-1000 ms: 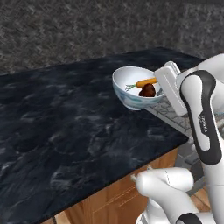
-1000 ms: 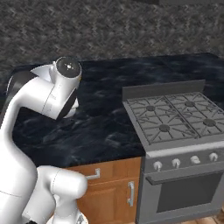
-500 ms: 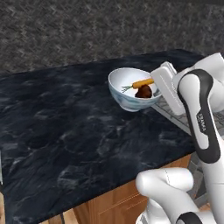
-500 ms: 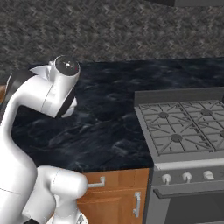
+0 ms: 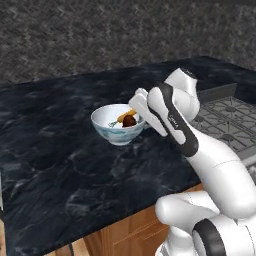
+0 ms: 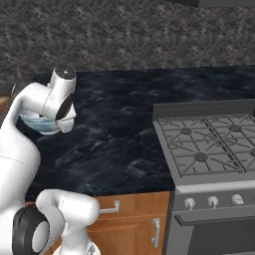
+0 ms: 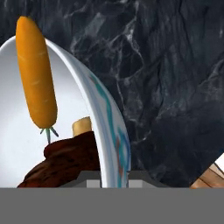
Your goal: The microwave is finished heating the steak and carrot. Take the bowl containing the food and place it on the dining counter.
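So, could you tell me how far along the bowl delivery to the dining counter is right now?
Done: the bowl, with carrot and steak inside, is out of the microwave and over the dining counter. In hand: the claw is shut on the bowl's rim. Left: whether it rests on the counter is unclear; release remains.

White arm rises at lower left, its wrist over the black marble-veined worktop (image 6: 119, 124), partly hiding the bowl (image 6: 37, 123) behind it; stovetop (image 6: 211, 144) with grates at right, wooden cabinet (image 6: 134, 224) below.
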Controlling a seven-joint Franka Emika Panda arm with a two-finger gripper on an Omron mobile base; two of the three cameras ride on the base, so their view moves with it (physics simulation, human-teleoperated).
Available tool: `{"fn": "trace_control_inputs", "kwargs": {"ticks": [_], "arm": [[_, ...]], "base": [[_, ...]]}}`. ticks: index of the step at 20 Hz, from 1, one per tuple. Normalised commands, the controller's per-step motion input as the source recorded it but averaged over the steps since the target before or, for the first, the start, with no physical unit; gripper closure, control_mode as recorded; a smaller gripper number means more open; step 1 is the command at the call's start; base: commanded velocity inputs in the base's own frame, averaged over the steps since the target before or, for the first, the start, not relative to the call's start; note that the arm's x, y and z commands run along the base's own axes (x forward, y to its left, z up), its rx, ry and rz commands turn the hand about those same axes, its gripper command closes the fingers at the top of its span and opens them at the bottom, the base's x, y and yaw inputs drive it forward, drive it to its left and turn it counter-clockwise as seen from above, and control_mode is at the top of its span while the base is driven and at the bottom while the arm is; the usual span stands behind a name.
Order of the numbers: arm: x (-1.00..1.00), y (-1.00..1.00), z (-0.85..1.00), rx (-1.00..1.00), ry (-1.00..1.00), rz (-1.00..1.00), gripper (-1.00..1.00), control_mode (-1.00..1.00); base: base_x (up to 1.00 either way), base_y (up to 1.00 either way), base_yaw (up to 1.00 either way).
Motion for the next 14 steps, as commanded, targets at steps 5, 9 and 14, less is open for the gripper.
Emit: {"fn": "trace_control_inputs", "kwargs": {"ticks": [5, 9, 14], "arm": [[0.91, 0.92, -0.93, -0.2, 0.07, 0.09, 1.0, -1.0], [0.82, 0.47, -0.73, -0.15, -0.03, 0.07, 1.0, -1.0], [0.75, 0.03, -0.73, -0.03, -0.11, 0.03, 1.0, -1.0]], "base": [[0.0, 0.0, 0.0], [0.0, 0.0, 0.0], [0.0, 0.0, 0.0]]}}
